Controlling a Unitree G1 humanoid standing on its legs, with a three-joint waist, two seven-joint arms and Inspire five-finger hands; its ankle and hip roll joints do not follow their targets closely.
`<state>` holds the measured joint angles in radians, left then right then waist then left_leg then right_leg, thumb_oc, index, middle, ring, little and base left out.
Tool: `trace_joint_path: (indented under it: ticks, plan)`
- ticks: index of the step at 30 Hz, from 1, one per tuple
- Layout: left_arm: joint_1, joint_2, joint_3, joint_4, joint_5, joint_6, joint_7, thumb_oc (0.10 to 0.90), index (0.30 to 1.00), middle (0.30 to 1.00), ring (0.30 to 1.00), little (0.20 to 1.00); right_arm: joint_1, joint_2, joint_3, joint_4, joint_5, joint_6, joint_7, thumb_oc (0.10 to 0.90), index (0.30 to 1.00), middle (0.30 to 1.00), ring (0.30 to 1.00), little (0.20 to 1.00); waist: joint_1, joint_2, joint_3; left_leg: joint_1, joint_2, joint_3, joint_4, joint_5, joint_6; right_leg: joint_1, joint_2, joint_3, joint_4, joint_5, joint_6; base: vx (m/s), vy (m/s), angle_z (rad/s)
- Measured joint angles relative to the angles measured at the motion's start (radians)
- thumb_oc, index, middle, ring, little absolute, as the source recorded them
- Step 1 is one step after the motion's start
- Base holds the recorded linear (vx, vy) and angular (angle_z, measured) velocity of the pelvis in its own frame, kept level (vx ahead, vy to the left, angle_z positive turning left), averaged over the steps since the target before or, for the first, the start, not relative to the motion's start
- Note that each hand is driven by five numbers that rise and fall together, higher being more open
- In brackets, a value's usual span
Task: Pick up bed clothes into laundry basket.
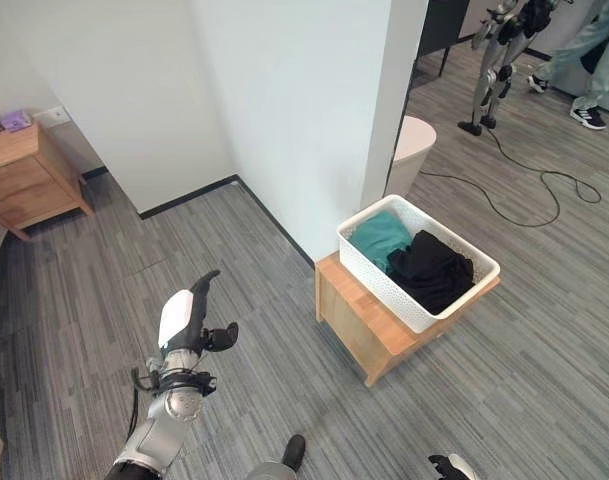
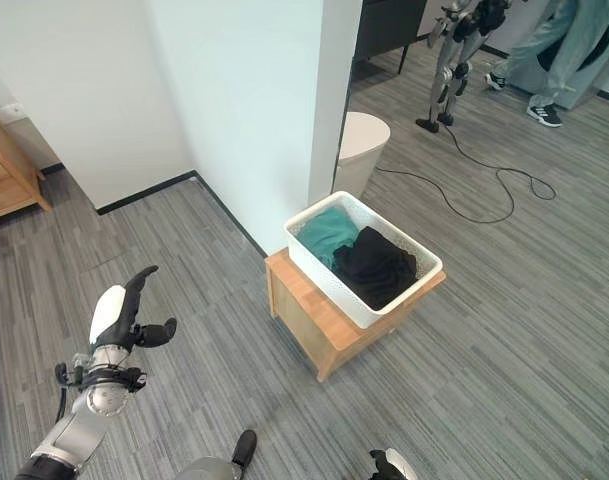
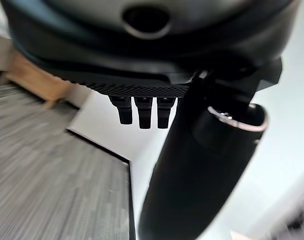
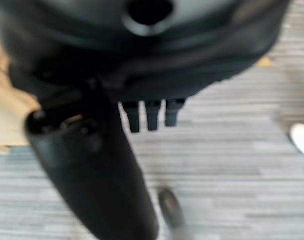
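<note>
Two garments, one teal [image 1: 379,238] and one black [image 1: 431,268], lie in the white laundry basket [image 1: 462,301] on a wooden stand [image 1: 359,325], apparently already collected; the left hand [image 1: 187,325], fingers relaxed and empty, hangs over the floor [image 1: 84,300]; the right hand [image 4: 142,112] likewise holds nothing.

one laundry basket [image 1: 418,262], two garments, one teal [image 1: 379,236], one black [image 1: 431,267]

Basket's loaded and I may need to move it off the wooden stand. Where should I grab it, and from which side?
Judging by its pose, take the white basket by its rim on the two short ends, one hand each, coming from above. The near long side faces the robot with open floor in front; the far corner sits close to the wall. The teal cloth and black cloth lie below the rim, leaving room for fingers.
</note>
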<state>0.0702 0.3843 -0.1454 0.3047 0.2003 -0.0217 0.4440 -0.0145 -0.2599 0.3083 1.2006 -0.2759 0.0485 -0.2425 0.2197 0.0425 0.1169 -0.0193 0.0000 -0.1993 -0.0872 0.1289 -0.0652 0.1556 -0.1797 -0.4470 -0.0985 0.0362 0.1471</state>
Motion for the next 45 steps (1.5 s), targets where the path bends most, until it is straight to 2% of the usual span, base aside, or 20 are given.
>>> trace_joint_path:
  ticks: [8,22,23,25,27,28,29,30,31,32,33,34,36,38,39,40,42,43,44,45]
  plan:
    - [0.045,-0.093,0.117,0.248,-0.414,-0.041,-0.066,0.800,0.900,0.900,0.900,0.900,-0.070,-0.010,0.013,-0.048,-0.030,0.004,-0.001,0.800,0.900,0.900,0.900,0.900,0.064,0.003,-0.027,-0.001,-0.002,-0.083,0.000,0.008,-0.019,0.045,0.016,-0.085,0.000,-0.026,-0.005,0.00,-0.047,0.33]
    - [0.117,-0.140,0.227,0.428,-0.552,-0.064,-0.067,0.800,0.900,0.900,0.900,0.900,-0.265,-0.133,0.071,-0.273,-0.063,0.001,-0.006,0.800,0.900,0.900,0.900,0.900,0.151,0.051,-0.020,-0.005,0.002,-0.147,-0.001,0.022,-0.048,0.096,0.039,-0.168,0.006,-0.049,-0.018,-0.04,-0.028,0.19]
    - [0.114,-0.145,0.239,0.427,-0.561,-0.068,-0.064,0.800,0.900,0.900,0.900,0.900,-0.273,-0.141,0.081,-0.313,-0.062,0.005,-0.005,0.800,0.900,0.900,0.900,0.900,0.150,0.056,-0.019,-0.029,0.003,-0.067,-0.003,0.004,-0.040,0.105,0.050,-0.197,0.016,-0.043,-0.009,-0.14,-0.076,1.29]
    - [0.074,-0.157,0.254,0.425,-0.574,-0.073,-0.066,0.800,0.900,0.900,0.900,0.900,-0.255,-0.187,0.117,-0.384,-0.058,0.012,-0.005,0.800,0.900,0.900,0.900,0.900,0.083,0.026,-0.013,-0.078,0.068,0.268,0.000,-0.089,0.058,0.130,0.033,-0.287,0.051,-0.056,-0.012,-0.18,-0.085,2.10]
    - [0.050,-0.149,0.290,0.340,-0.584,-0.097,-0.077,0.800,0.900,0.900,0.900,0.900,-0.236,-0.240,0.091,-0.519,-0.039,-0.003,0.031,0.800,0.900,0.900,0.900,0.900,0.036,-0.064,0.013,-0.114,0.115,0.607,0.101,-0.103,0.076,0.132,-0.040,-0.294,0.065,-0.109,-0.054,-0.02,0.086,1.93]
    - [0.093,-0.153,0.309,0.308,-0.587,-0.118,-0.074,0.800,0.900,0.900,0.900,0.900,-0.236,-0.248,0.056,-0.573,-0.044,-0.022,0.009,0.800,0.900,0.900,0.900,0.900,0.040,-0.064,0.004,-0.081,0.143,0.604,0.151,-0.008,0.065,0.136,-0.029,-0.285,0.071,-0.128,-0.017,0.28,0.249,1.09]
    - [0.129,-0.159,0.326,0.334,-0.594,-0.122,-0.075,0.800,0.900,0.900,0.900,0.900,-0.225,-0.227,0.010,-0.623,-0.056,-0.023,-0.001,0.800,0.900,0.900,0.900,0.900,0.029,-0.033,-0.016,-0.045,0.146,0.551,0.136,-0.018,-0.017,0.164,-0.019,-0.300,0.090,-0.132,-0.010,0.21,0.181,0.65]
    - [0.119,-0.162,0.339,0.362,-0.595,-0.121,-0.075,0.800,0.900,0.900,0.900,0.900,-0.223,-0.207,-0.006,-0.622,-0.058,-0.021,-0.013,0.800,0.900,0.900,0.900,0.900,0.022,-0.047,-0.004,-0.054,0.137,0.540,0.174,-0.022,0.005,0.170,-0.038,-0.302,0.125,-0.131,-0.012,0.21,0.167,0.92]
    - [0.108,-0.167,0.351,0.385,-0.609,-0.122,-0.066,0.800,0.900,0.900,0.900,0.900,-0.217,-0.189,-0.019,-0.617,-0.059,-0.011,-0.014,0.800,0.900,0.900,0.900,0.900,0.010,-0.046,0.007,-0.115,0.120,0.497,0.294,-0.094,0.084,0.168,-0.095,-0.316,0.230,-0.132,-0.012,0.22,0.172,0.91]
    - [0.129,-0.164,0.344,0.384,-0.613,-0.122,-0.062,0.800,0.900,0.900,0.900,0.900,-0.203,-0.190,0.010,-0.625,-0.063,-0.020,-0.009,0.800,0.900,0.900,0.900,0.900,0.015,-0.066,-0.013,-0.094,0.057,0.476,0.223,-0.091,0.080,0.156,-0.147,-0.312,0.302,-0.140,-0.009,0.22,0.175,0.88]
    - [0.124,-0.161,0.312,0.401,-0.614,-0.125,-0.045,0.800,0.900,0.900,0.900,0.900,-0.208,-0.203,0.038,-0.653,-0.069,-0.029,-0.008,0.800,0.900,0.900,0.900,0.900,0.009,-0.037,0.004,-0.086,0.037,0.474,0.211,-0.073,0.087,0.146,-0.184,-0.308,0.462,-0.149,0.003,0.21,0.162,1.48]
    - [0.111,-0.152,0.306,0.397,-0.621,-0.114,-0.041,0.800,0.900,0.900,0.900,0.900,-0.184,-0.204,0.034,-0.695,-0.071,-0.031,-0.015,0.800,0.900,0.900,0.900,0.900,-0.037,-0.052,0.015,-0.075,0.004,0.412,0.179,-0.059,0.086,0.109,-0.252,-0.265,0.619,-0.152,0.004,-0.01,0.000,1.53]
    - [0.056,-0.143,0.303,0.352,-0.624,-0.114,-0.039,0.800,0.900,0.900,0.900,0.900,-0.186,-0.189,0.039,-0.734,-0.072,-0.047,-0.009,0.800,0.900,0.900,0.900,0.900,-0.045,-0.060,0.053,-0.065,-0.023,0.344,0.142,-0.039,0.103,-0.030,-0.254,-0.059,0.776,-0.164,0.010,0.02,-0.113,1.31]
    - [0.045,-0.135,0.301,0.327,-0.624,-0.118,-0.038,0.800,0.900,0.900,0.900,0.900,-0.203,-0.169,0.046,-0.742,-0.072,-0.053,-0.002,0.800,0.900,0.900,0.900,0.900,-0.016,-0.055,0.059,-0.037,-0.026,0.336,0.117,-0.041,0.107,-0.122,-0.264,-0.053,0.798,-0.162,0.015,0.08,-0.424,0.68]
    - [-0.022,-0.147,0.278,0.262,-0.634,-0.103,-0.013,0.800,0.900,0.900,0.900,0.900,-0.167,-0.195,0.015,-0.850,-0.064,-0.047,-0.019,0.800,0.900,0.900,0.900,0.900,-0.078,0.018,0.112,-0.077,0.022,0.160,0.180,-0.053,0.076,-0.173,-0.009,0.193,0.803,-0.286,-0.067,0.14,-0.463,2.29]
    - [-0.045,-0.137,0.253,0.209,-0.624,-0.148,-0.017,0.800,0.900,0.900,0.900,0.900,-0.151,-0.232,0.023,-0.907,-0.062,-0.058,-0.026,0.800,0.900,0.900,0.900,0.900,-0.124,0.032,0.122,-0.090,0.044,0.102,0.127,-0.075,0.098,-0.215,0.105,0.286,0.709,-0.313,-0.076,0.24,-0.411,2.74]
    - [-0.119,-0.126,0.211,0.134,-0.622,-0.171,-0.030,0.800,0.900,0.900,0.900,0.900,-0.162,-0.279,-0.014,-0.953,-0.049,-0.070,-0.022,0.800,0.900,0.900,0.900,0.900,-0.155,0.031,0.135,-0.085,-0.002,-0.086,0.080,0.013,0.057,-0.279,0.218,0.610,0.561,-0.323,-0.088,0.14,-0.294,2.40]
    - [-0.145,-0.118,0.193,0.124,-0.622,-0.173,-0.031,0.800,0.900,0.900,0.900,0.900,-0.160,-0.268,-0.038,-0.948,-0.038,-0.066,-0.031,0.800,0.900,0.900,0.900,0.900,-0.209,0.020,0.135,-0.089,-0.019,-0.153,0.074,-0.004,0.056,-0.268,0.247,0.760,0.502,-0.315,-0.085,-0.11,-0.235,2.67]
    - [-0.158,-0.106,0.181,0.104,-0.621,-0.185,-0.044,0.800,0.900,0.900,0.900,0.900,-0.169,-0.272,-0.040,-0.945,-0.025,-0.062,-0.036,0.800,0.900,0.900,0.900,0.900,-0.224,-0.009,0.131,-0.064,-0.030,-0.157,0.028,-0.009,0.103,-0.273,0.199,0.713,0.458,-0.234,-0.077,-0.10,-0.239,2.31]
    - [-0.162,-0.113,0.179,0.087,-0.628,-0.188,-0.045,0.800,0.900,0.900,0.900,0.900,-0.162,-0.268,-0.054,-0.954,-0.019,-0.062,-0.040,0.800,0.900,0.900,0.900,0.900,-0.239,0.000,0.129,-0.075,-0.030,-0.284,0.052,-0.005,0.112,-0.270,0.302,0.852,0.505,-0.251,-0.087,-0.09,-0.158,2.03]
